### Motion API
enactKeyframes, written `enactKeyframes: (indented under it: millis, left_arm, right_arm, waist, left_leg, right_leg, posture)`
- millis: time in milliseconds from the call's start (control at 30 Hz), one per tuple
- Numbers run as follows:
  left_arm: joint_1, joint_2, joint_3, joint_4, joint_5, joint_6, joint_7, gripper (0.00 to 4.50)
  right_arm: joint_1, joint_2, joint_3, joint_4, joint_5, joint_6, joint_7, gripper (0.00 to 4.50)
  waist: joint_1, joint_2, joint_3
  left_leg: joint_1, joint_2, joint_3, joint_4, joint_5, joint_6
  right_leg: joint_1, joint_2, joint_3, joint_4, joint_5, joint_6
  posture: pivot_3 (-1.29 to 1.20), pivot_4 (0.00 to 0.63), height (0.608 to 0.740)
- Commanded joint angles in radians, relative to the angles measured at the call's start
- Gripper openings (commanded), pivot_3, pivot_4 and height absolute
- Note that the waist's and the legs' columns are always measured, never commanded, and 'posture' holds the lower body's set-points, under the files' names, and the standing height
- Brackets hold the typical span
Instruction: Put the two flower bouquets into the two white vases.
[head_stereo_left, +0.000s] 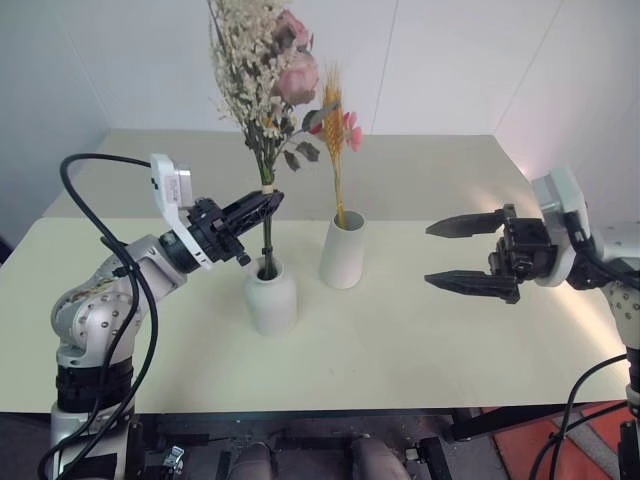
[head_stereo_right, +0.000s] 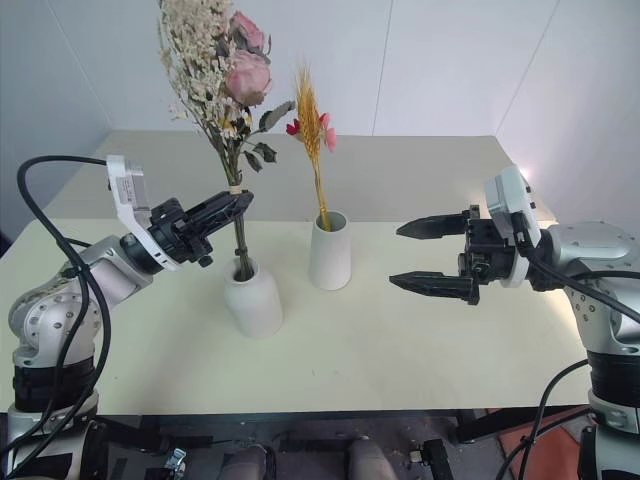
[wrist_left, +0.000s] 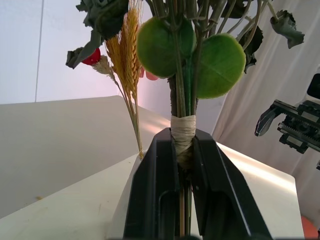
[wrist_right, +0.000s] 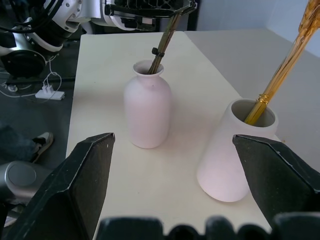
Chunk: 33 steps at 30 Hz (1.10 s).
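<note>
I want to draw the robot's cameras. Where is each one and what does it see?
Head, both eyes: looks down at the cream table; both arms show.
Left wrist: sits behind the left gripper, jaws shut on the bushy rose bouquet.
Right wrist: sits behind the open right gripper, facing the rounded white bottle vase and the tall white tapered vase.
All share the golden wheat bunch.

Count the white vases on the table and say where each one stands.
2. The shorter rounded vase stands nearer the left gripper, holding the bushy bouquet; the taller tapered vase stands beside it, holding the wheat bunch.
</note>
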Motion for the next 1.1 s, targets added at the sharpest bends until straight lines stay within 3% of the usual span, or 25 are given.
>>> enactKeyframes:
  millis: [33,233,467,800,1100]
  left_arm:
    - [0.030,0.006,0.008,-0.047,0.010,-0.027,-0.021,0.47]
    - [0.131,0.054,0.044,-0.114,-0.007,0.002,-0.040,2.28]
    - [0.427,0.201,0.286,-0.244,-0.132,0.080,-0.057,4.35]
    - [0.769,0.297,0.558,-0.348,-0.095,0.044,-0.158,4.45]
    - [0.817,0.424,0.733,-0.297,-0.088,0.058,-0.315,4.45]
  right_arm:
    - [-0.008,-0.019,-0.040,-0.028,0.029,0.009,-0.007,4.50]
    - [-0.008,-0.022,-0.035,-0.024,0.024,0.006,-0.005,4.50]
    - [0.002,-0.028,-0.037,-0.018,0.019,-0.002,0.000,4.50]
    - [0.000,-0.022,-0.020,0.011,0.003,-0.020,0.008,4.50]
    - [0.027,-0.022,-0.038,0.012,-0.006,-0.024,-0.012,4.50]
  waist:
    - [-0.001,0.000,0.000]
    - [-0.001,0.000,0.000]
    - [-0.007,0.000,0.000]
    - [-0.001,0.000,0.000]
    - [-0.002,0.000,0.000]
  left_leg:
    - [0.000,0.000,0.000,0.000,0.000,0.000]
    - [0.000,0.000,0.000,0.000,0.000,0.000]
    - [0.000,0.001,0.001,-0.001,0.000,0.000]
    - [0.002,0.001,0.002,-0.001,0.000,0.000]
    - [0.002,0.002,0.003,-0.002,0.000,0.000]
  right_leg:
    - [0.000,0.000,0.000,0.000,0.000,0.000]
    - [0.000,0.000,0.000,0.000,0.000,0.000]
    - [-0.001,0.000,0.000,0.001,-0.001,-0.001]
    - [-0.001,-0.001,0.000,-0.001,-0.006,-0.008]
    - [-0.003,-0.001,0.000,-0.001,-0.007,-0.010]
  posture:
    - [0.00,0.150,0.740]
    - [0.00,0.150,0.740]
    - [0.00,0.150,0.740]
    - [0.00,0.150,0.740]
    - [0.00,0.150,0.740]
